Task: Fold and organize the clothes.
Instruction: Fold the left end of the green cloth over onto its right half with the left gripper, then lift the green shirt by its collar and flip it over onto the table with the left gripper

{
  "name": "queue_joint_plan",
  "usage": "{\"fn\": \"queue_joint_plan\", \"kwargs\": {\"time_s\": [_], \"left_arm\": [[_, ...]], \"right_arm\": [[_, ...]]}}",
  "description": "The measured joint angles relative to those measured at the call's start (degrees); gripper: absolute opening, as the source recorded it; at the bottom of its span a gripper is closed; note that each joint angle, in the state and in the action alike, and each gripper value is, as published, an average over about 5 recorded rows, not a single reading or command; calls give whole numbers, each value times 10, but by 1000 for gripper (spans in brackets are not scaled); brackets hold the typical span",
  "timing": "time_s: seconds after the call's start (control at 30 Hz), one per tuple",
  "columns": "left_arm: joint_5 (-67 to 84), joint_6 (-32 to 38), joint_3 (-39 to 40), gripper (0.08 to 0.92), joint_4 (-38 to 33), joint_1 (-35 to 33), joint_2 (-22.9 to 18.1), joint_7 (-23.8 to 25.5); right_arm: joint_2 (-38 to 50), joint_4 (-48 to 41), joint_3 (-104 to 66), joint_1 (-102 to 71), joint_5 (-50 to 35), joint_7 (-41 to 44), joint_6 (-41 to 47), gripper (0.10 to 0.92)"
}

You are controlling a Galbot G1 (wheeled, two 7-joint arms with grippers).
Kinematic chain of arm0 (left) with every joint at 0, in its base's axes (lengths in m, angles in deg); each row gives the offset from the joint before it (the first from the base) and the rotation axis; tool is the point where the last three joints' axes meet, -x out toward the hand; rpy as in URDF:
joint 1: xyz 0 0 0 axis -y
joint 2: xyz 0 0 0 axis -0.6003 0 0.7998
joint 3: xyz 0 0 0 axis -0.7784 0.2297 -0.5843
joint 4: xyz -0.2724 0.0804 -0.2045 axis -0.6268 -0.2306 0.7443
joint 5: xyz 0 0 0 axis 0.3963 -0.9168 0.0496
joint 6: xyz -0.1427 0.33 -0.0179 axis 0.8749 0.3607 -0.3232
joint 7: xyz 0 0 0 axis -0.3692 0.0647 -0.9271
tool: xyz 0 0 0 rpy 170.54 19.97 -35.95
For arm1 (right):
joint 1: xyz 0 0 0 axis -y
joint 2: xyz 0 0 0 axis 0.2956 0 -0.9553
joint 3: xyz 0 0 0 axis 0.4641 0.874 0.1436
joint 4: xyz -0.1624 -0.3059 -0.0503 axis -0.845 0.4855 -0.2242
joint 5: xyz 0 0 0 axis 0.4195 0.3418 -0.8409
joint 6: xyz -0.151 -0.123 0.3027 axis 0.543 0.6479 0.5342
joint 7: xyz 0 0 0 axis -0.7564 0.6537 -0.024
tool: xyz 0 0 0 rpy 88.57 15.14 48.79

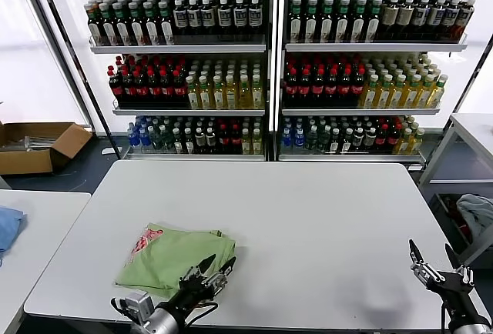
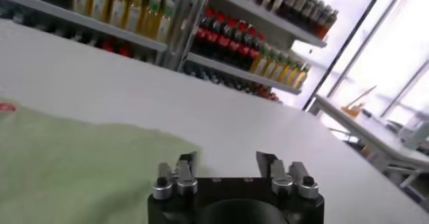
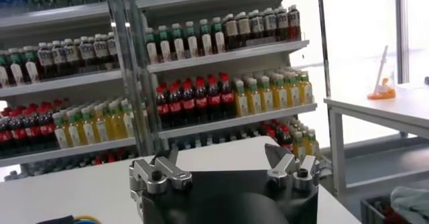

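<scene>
The head view looks forward and down over the white table (image 1: 308,218) toward the drink shelves (image 1: 266,65), while both wrist views sit low near the tabletop, facing those same shelves.

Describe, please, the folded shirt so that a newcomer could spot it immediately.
On the big white table before the drink shelves, look at the near left corner. The light green polo shirt lies folded there by the open left gripper, a red-and-white logo on top.
</scene>
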Motion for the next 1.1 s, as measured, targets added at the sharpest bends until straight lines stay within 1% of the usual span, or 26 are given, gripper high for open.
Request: {"fn": "queue_joint_plan", "kwargs": {"time_s": [0.1,0.2,0.3,0.47,0.63,0.87,0.97,1.1], "left_arm": [[12,0,-31,736,-11,1,13,0],[18,3,-74,799,-2,5,33,2],[15,9,-114,820,23,10,56,7],[-3,20,-156,823,82,19,93,19],[-24,23,-172,823,141,31,113,31],[-34,23,-171,823,200,50,119,45],[-37,20,-166,819,211,57,116,50],[-42,16,-158,792,217,63,111,53]], "right_arm": [[0,0,1,-2,0,0,-2,823],[0,0,3,-3,1,0,-3,823],[1,0,4,-5,1,1,-4,823],[4,1,5,-9,1,1,-4,823],[3,2,4,-10,2,1,-4,823],[1,3,5,-8,6,1,-4,823],[0,3,5,-7,7,1,-3,823],[0,3,5,-8,7,1,-3,823]]}}
